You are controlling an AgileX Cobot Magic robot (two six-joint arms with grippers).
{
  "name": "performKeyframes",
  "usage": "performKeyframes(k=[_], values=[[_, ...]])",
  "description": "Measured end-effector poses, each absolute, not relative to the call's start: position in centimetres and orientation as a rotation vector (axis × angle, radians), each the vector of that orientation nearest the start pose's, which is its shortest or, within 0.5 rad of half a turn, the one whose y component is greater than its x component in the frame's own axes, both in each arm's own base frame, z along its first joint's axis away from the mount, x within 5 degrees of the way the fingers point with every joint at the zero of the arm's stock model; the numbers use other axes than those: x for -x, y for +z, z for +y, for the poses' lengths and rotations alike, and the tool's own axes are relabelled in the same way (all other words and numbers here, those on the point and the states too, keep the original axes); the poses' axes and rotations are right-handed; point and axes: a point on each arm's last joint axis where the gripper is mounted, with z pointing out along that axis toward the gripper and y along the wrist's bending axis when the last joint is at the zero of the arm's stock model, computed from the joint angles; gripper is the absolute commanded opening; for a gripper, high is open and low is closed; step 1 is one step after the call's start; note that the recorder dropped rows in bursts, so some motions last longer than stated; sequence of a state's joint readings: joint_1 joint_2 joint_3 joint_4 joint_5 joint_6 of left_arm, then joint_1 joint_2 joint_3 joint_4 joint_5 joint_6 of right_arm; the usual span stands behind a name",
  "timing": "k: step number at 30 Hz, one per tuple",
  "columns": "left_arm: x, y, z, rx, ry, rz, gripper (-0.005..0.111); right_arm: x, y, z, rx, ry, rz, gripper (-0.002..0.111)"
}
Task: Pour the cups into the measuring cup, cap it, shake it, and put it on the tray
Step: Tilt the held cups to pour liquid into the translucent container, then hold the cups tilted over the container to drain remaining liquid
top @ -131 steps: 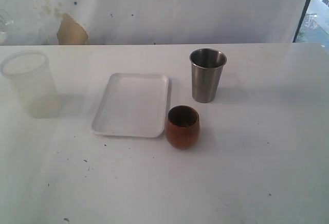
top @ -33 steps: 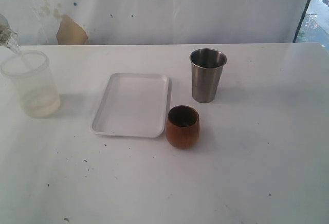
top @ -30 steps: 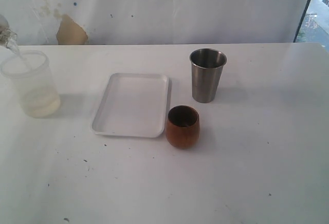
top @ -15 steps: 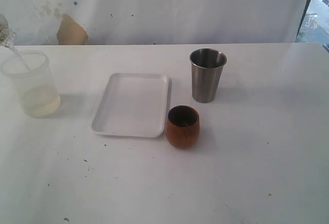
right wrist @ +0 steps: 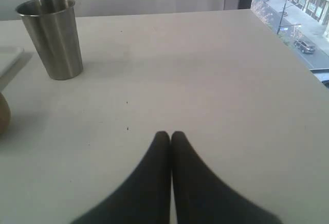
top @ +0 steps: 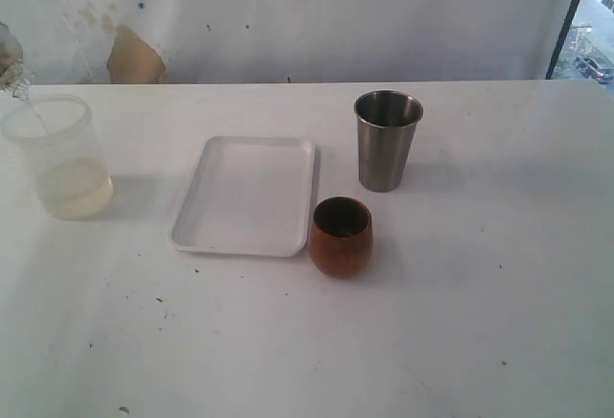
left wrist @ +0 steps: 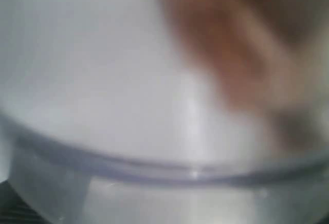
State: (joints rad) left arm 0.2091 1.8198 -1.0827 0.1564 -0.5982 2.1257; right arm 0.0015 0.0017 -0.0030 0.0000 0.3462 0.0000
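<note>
1. The white tray [top: 245,193] is lying flat on the white surface [top: 460,322], a little left of the middle.
2. The brown wooden cup [top: 340,241] is standing upright just beside the tray's near right corner. Whether the two are touching cannot be told. Its inside is looking dark.
3. The stainless-steel tumbler [top: 388,145] is standing upright farther back and slightly right of the wooden cup. It is apart from the cup and from the tray's right rim.
4. A frosted translucent cup [top: 58,154] is sitting upright well to the left of the tray, with pale liquid [top: 72,193] filling its lower part.
5. A clear object [top: 8,58] is poking in at the far left edge, tilted above the frosted cup's rim. A thin stream is running from it into the cup. Too little of it is showing to say what it is.
6. The left wrist view is showing only a blur: a clear curved rim [left wrist: 154,167] very close up and a brownish smear [left wrist: 231,54] beyond it. The left hand is gripping the clear object, its fingers wide apart.
7. The right hand [right wrist: 165,134] is held well above the surface with its two dark fingers [right wrist: 149,183] pressed together, gripping nothing.
8. In the right wrist view the tumbler is standing well ahead of the fingertips, and slivers of the tray rim and of the wooden cup are showing at the picture's edge.
</note>
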Motion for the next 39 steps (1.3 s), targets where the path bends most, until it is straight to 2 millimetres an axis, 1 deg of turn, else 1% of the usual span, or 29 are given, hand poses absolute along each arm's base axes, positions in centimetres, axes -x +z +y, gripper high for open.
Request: performKeyframes(k=[15, 18, 20, 28, 36, 39], values=[[-40.4, 24.7, 7.3, -1.789, 1.732, 0.861, 0.0, -5.3, 18.3, 0.0, 0.001, 0.001, 1.828, 0.0], [-40.3, 24.7, 7.1, -1.832, 1.726, 0.828, 0.0, -5.3, 18.3, 0.0, 0.001, 0.001, 1.828, 0.0], [-40.2, 24.8, 7.0, -1.859, 1.725, 0.805, 0.0, -5.3, 18.3, 0.0, 0.001, 0.001, 1.828, 0.0], [-40.0, 25.5, 6.9, -1.87, 1.734, 0.786, 0.0, -5.3, 18.3, 0.0, 0.001, 0.001, 1.828, 0.0], [-40.2, 25.3, 5.3, -1.903, 1.706, 0.718, 0.0, -5.3, 18.3, 0.0, 0.001, 0.001, 1.828, 0.0], [-40.2, 25.3, 5.2, -1.917, 1.701, 0.71, 0.0, -5.3, 18.3, 0.0, 0.001, 0.001, 1.828, 0.0]])
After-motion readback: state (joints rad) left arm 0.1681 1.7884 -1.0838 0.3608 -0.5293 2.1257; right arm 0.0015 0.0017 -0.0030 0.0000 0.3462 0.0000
